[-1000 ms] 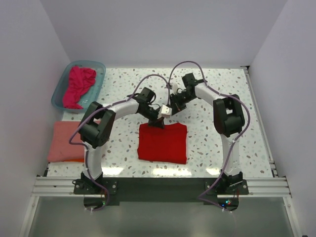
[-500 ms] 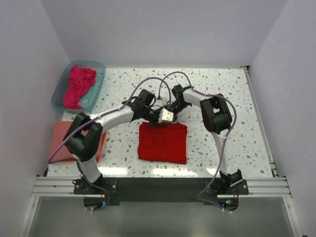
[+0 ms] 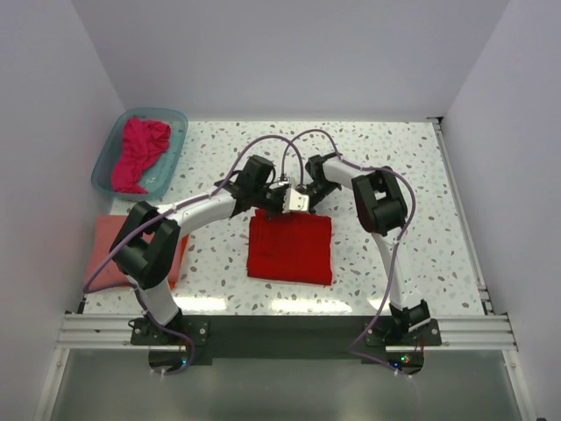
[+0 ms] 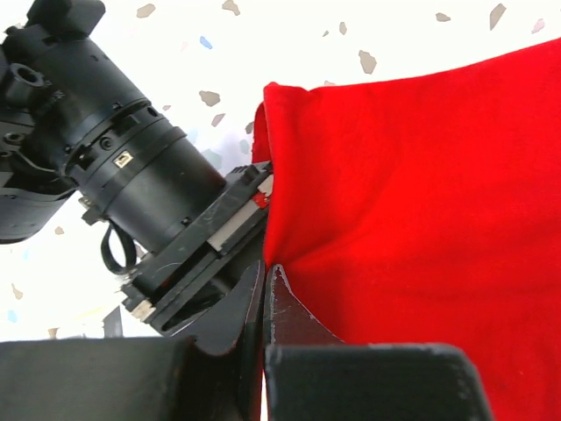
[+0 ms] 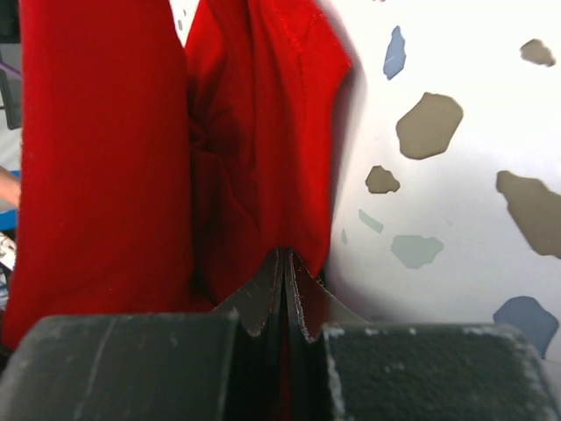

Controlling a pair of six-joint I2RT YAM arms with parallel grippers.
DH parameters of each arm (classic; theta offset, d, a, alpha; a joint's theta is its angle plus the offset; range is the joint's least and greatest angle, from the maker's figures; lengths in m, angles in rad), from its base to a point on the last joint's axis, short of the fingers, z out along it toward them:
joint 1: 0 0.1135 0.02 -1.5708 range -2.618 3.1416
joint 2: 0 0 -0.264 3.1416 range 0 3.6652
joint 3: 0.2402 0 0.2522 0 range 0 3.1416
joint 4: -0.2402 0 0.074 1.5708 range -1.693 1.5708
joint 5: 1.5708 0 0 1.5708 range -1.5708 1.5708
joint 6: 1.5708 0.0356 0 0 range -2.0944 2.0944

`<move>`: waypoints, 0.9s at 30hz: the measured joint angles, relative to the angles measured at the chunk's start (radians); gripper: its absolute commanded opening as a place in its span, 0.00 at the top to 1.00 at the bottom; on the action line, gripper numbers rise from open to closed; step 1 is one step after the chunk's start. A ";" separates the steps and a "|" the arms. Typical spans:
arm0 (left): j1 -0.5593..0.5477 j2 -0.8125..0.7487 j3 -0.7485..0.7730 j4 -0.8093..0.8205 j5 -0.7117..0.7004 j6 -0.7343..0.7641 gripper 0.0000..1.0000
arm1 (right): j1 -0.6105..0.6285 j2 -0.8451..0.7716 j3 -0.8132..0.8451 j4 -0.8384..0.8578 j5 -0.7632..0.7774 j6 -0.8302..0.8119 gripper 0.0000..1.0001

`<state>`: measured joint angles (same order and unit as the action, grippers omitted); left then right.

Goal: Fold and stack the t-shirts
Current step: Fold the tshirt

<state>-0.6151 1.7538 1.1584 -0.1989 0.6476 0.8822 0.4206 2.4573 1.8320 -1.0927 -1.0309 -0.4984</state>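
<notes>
Far to the left of the red t-shirt (image 3: 289, 250), toward the back of the bench (image 3: 421, 193), a translucent teal tub (image 3: 179, 130) held a crumpled magenta-pink t-shirt (image 3: 140, 153), not yet folded. Nearer, also left of the red t-shirt, a salmon-pink t-shirt (image 3: 107, 246) lay folded flat at the bench's edge. The left arm's elbow had swung farther out over part of it during the last second.

At the red t-shirt's far edge, the left hand (image 4: 263, 276) was clenched, its two fingers pressed together on a pinch of red cloth that puckered toward the tips. The red t-shirt itself lay in the middle of the bench as a flat, roughly square fold, well apart from the salmon-pink one.

Just right of the left hand, on the same far edge, the right hand (image 5: 286, 263) was also clenched, with a bunched fold of red cloth running down between its fingers. A second earlier this hand had hung behind the red t-shirt, apart from it. Since then it had come in until the two hands sat almost touching, and the right arm's elbow had drawn closer to the shirt. The shirt's far edge had crept slightly back, and its outline looked a little narrower.

With both hands now grasping one edge, the red t-shirt seemed ready to be folded again or carried left to the stack. The magenta-pink one would remain to do.
</notes>
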 measured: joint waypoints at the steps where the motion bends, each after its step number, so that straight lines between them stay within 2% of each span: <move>1: 0.000 0.000 0.000 0.004 -0.003 0.000 1.00 | 0.000 0.001 0.000 -0.004 0.000 -0.006 0.98; 6: 0.002 0.000 -0.033 0.075 -0.034 0.000 0.99 | 0.000 0.002 0.000 -0.020 0.002 -0.026 0.93; 7: 0.002 0.000 -0.049 0.096 -0.041 -0.001 0.88 | -0.001 0.002 0.000 -0.021 0.006 -0.026 0.91; 9: 0.004 0.000 -0.072 0.124 -0.051 0.000 0.78 | -0.002 0.002 0.005 -0.028 0.015 -0.026 0.86; 10: 0.006 -0.001 -0.082 0.136 -0.055 0.000 0.68 | -0.002 0.002 0.011 -0.036 0.024 -0.026 0.85; 13: 0.008 -0.032 -0.118 0.158 -0.069 -0.006 0.61 | -0.002 0.000 0.051 -0.062 0.073 -0.031 0.78; 17: 0.013 -0.155 -0.144 0.159 -0.067 -0.030 0.58 | -0.002 -0.011 0.132 -0.081 0.174 -0.060 0.68; 22: 0.021 -0.322 -0.144 0.126 -0.040 -0.061 0.55 | -0.002 -0.029 0.244 -0.111 0.306 -0.107 0.63; 27: 0.098 -0.330 -0.125 -0.008 0.034 -0.107 0.51 | -0.016 -0.075 0.327 -0.134 0.450 -0.163 0.47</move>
<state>-0.5171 1.4239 1.0332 -0.2066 0.6819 0.7753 0.4049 2.3821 2.1586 -1.2266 -0.5812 -0.6617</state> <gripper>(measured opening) 0.472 0.472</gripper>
